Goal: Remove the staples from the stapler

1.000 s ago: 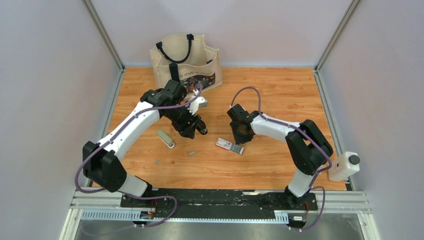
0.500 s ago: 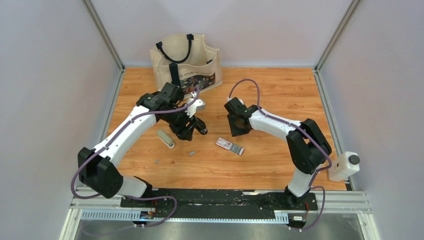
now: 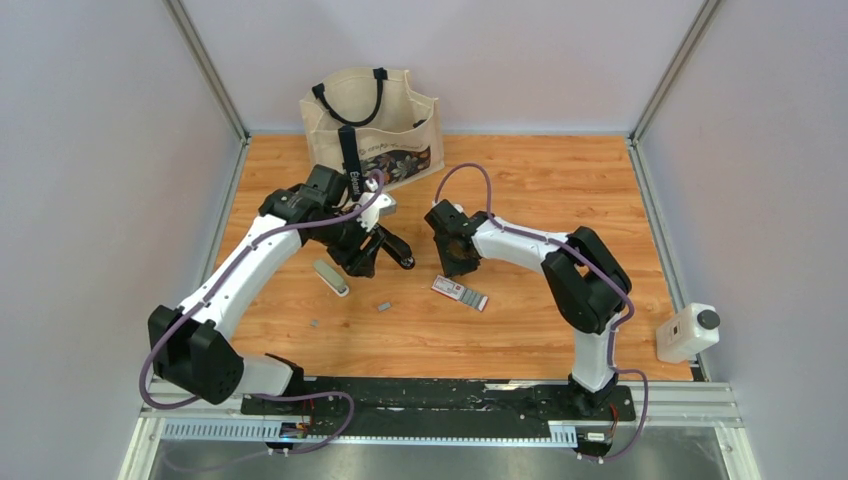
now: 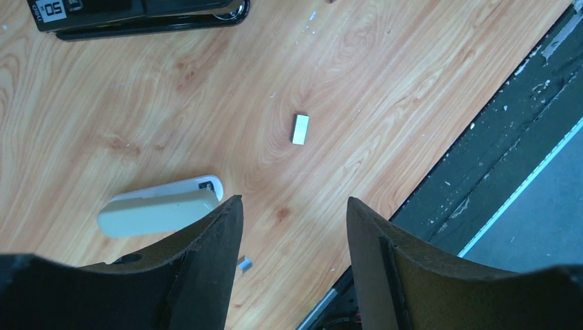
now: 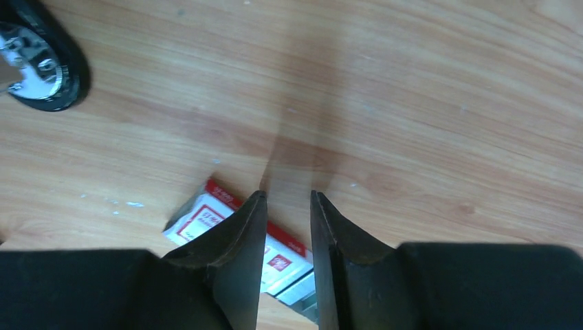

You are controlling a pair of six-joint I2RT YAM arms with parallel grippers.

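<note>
1. The stapler (image 3: 331,277) lies flat on the counter (image 3: 520,340), left of centre. It is closed, touches nothing, and has bare wood between it and the left edge.
2. The staples (image 3: 383,306) lie loose on the wood. One strip is just right of the stapler toward the near edge. A smaller strip is further left and closer to that edge, and both sit apart from everything else.
3. The left pincer (image 3: 362,262) hangs above the counter just right of the stapler. Its fingers (image 4: 213,240) are spread wide and hold nothing. Its wrist view shows the stapler beside the left finger and one strip in the open wood ahead, with the dark near edge beyond.
4. A black stapler (image 3: 400,252) lies just right of that pincer, at mid-counter.
5. The right pincer (image 3: 455,262) points down near the centre. Its fingers (image 5: 240,234) stand a narrow gap apart, with wood and part of a box showing between them.
6. The box (image 3: 460,292) lies flat just on the near side of it, partly under the fingertips in the wrist view.
7. A bag (image 3: 370,120) stands at the far edge, and the right half of the counter is open wood.
</note>
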